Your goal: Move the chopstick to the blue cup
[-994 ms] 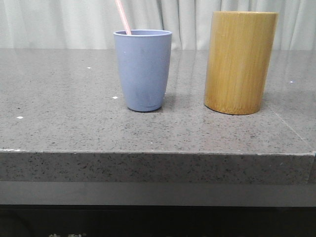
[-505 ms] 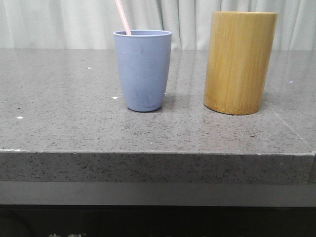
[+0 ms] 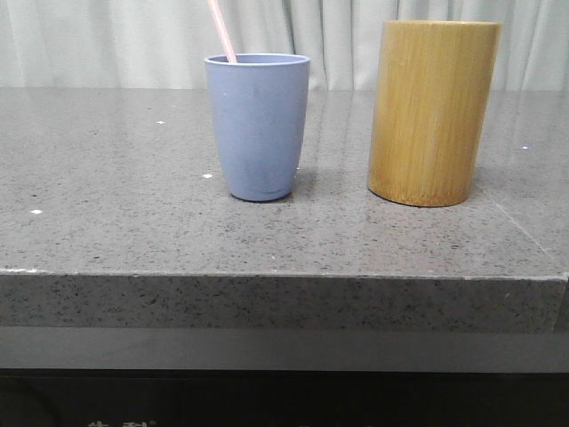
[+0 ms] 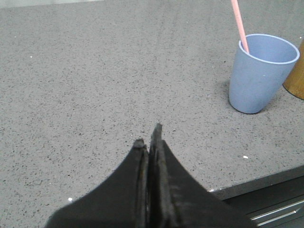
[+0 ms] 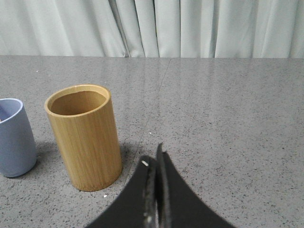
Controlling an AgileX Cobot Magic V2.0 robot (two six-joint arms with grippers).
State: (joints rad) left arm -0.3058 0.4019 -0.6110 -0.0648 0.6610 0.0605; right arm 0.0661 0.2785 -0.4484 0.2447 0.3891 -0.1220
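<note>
The chopstick stands in the blue cup, leaning left against the rim with its upper part running up past the top of the front view, so I judge the transfer done and my job now is simply not to disturb it.

My left gripper has its jaws pressed together with nothing between them, low over bare stone near the front of the table. In my left wrist view the blue cup sits well apart from the fingertips, off to the right and farther back, with the chopstick resting on its rim. That gap is why the stick stays put: nothing of mine touches it or the cup.

My right gripper is likewise closed and empty, over open table to the right of the bamboo holder. The holder's mouth looks empty from here, and the blue cup is just beyond it to the left.

As for room: the two vessels stand side by side, near each other but not touching, set back from the near edge of the table. There is wide clear stone to the left of the cup and in front of both. Only a seam in the stone lies close past the holder, so that side is open too. The leaning stick overtops the cup, so any pass above it would risk a knock; low and near is the safer way out.
</note>
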